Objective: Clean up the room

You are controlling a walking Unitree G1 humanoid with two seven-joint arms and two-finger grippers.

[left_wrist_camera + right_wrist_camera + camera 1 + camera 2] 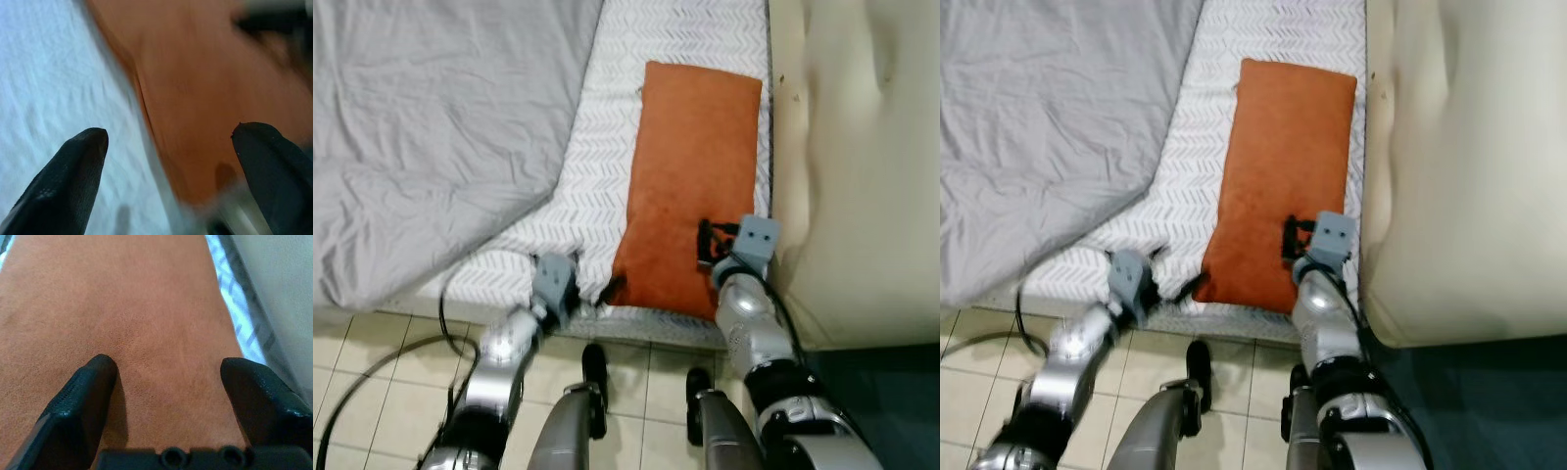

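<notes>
Your right end effector (713, 243), fingers apart, rests on the orange pillow (690, 176) at the bed's (597, 176) near edge; your left end effector (603, 291) gapes beside its corner.

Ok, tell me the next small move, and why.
Probably close the right gripper on the orange pillow: its open fingers already press into the near end, while the left gripper sits open at the pillow's near corner on the bed.

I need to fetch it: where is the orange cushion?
The orange cushion lies on the bed's right side, beside the cream wall, under the right gripper.
</notes>
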